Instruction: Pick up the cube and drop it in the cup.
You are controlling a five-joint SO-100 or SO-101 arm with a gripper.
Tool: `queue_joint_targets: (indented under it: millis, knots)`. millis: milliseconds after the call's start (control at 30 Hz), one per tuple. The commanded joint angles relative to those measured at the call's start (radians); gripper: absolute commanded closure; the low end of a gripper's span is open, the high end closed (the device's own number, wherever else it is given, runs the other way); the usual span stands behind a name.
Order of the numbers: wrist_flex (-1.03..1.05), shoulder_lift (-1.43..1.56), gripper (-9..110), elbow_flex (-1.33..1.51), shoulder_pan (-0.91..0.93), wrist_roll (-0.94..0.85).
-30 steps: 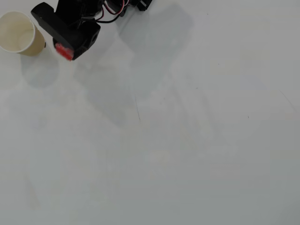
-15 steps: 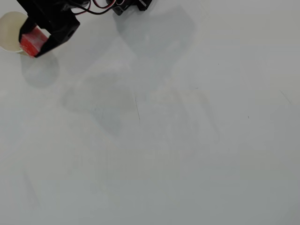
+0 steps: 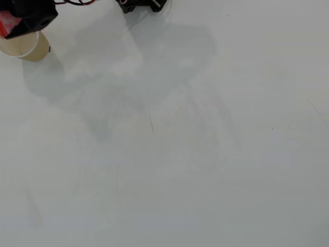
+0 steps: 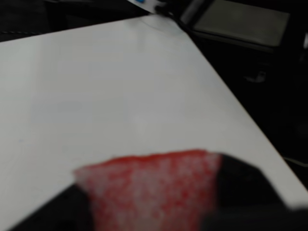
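Over the last second I've swung the gripper (image 3: 6, 27) from about three o'clock of the cup (image 3: 25, 50) to over its mouth. The cube (image 4: 149, 190) remains clamped between the jaws. Centring looks right, though the overhead view crops it, so release comes next.

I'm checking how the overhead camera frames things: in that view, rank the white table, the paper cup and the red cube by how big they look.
1. White table, fills the frame.
2. Paper cup, partly hidden under the gripper.
3. Red cube, only a sliver shows at the frame's edge, held nearer the camera, so its size is unsure.
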Motion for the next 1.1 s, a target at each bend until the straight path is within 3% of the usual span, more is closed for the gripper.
queue_joint_targets:
  millis: [0, 1067]
  knots:
    - [-0.057, 0.000, 100, -0.169, 0.032, 0.002]
    - [-0.080, 0.202, 102, 0.129, 0.066, 0.011]
